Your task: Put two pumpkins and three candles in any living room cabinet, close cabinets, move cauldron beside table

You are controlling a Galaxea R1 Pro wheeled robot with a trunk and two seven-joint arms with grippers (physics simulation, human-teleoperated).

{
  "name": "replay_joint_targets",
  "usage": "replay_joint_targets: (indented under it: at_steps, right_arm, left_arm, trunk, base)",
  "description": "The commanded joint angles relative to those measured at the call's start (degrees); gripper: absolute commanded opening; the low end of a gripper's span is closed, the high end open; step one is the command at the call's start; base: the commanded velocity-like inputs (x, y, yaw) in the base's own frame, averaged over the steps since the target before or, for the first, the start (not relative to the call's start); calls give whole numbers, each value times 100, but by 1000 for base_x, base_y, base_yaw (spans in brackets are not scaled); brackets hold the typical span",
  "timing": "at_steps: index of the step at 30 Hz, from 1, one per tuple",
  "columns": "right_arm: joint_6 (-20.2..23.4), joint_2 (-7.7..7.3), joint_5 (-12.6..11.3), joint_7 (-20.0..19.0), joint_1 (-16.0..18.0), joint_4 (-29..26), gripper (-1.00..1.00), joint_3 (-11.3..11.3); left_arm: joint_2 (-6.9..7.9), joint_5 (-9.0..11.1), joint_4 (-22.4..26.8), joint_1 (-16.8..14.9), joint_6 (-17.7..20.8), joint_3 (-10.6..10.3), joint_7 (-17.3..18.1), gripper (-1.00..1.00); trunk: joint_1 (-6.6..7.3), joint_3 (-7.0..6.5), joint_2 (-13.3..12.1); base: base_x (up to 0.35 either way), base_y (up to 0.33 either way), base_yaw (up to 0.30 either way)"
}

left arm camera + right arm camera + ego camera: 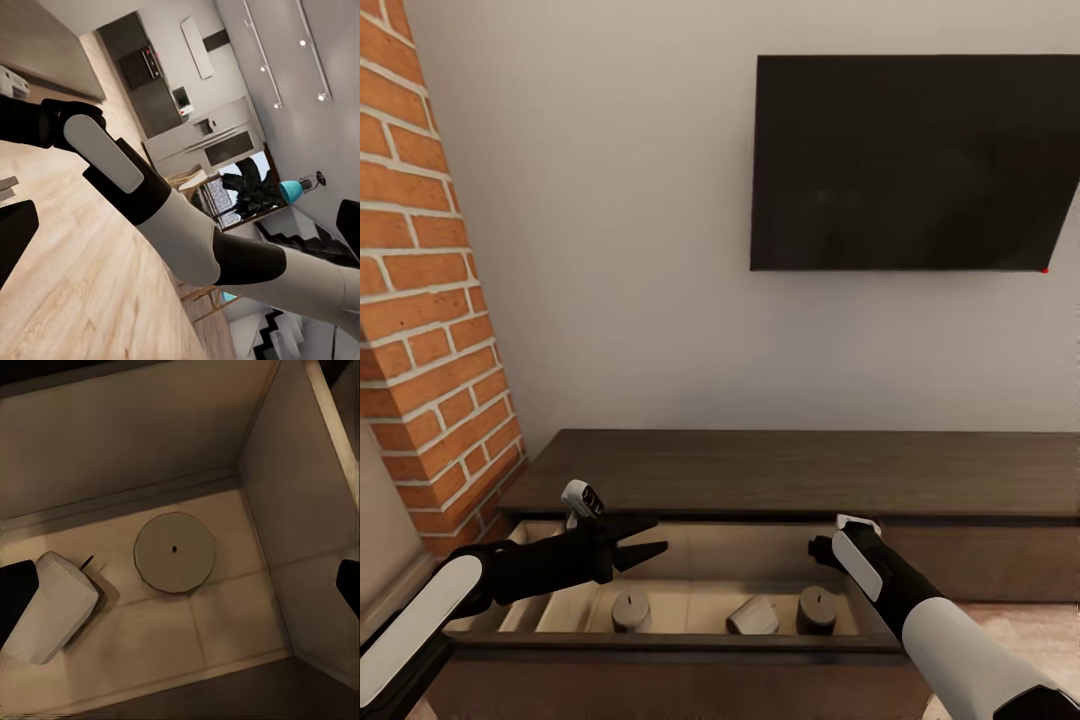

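The long dark-brown cabinet stands against the wall with its left drawer pulled out. Three candles are in the pale drawer. One candle stands upright at the left. A second candle lies on its side in the middle. The third candle stands upright at the right. My right gripper hangs open above that right candle, its fingers spread wide and holding nothing. Over the drawer's left part my left gripper is open and empty. The pumpkins and the cauldron are out of view.
A red brick chimney rises at the left beside the cabinet. A black television hangs on the pale wall above. Light wood floor shows at the right. In the left wrist view my right arm crosses before a distant kitchen.
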State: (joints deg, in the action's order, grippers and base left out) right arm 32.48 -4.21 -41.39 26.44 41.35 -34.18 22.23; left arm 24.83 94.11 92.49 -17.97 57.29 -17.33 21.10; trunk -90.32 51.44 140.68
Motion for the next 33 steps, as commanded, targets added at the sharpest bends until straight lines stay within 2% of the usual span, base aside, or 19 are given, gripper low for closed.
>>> replay_joint_targets:
  at_steps: [1,16,24,33]
  right_arm:
    - [4,-9,-61,54,5,-10,100,45]
    - [-5,-1,-60,54,5,-10,100,45]
    - [-5,-1,-58,54,5,-10,100,45]
    - [-11,-8,-58,54,5,-14,100,45]
  left_arm:
    - [4,-33,-1,-6,1,-7,44,100]
    - [4,-33,-3,-7,1,-7,35,100]
    - [4,-33,-3,-7,1,-7,35,100]
    - [11,-33,-16,-7,1,-1,35,100]
  trunk:
    - [26,-12,-39]
    - [356,-282,-640]
    - [531,-425,-961]
    - [531,-425,-961]
  base:
    - [-262,0,0]
    - [-49,0,0]
    - [-267,44,0]
    - [-327,25,0]
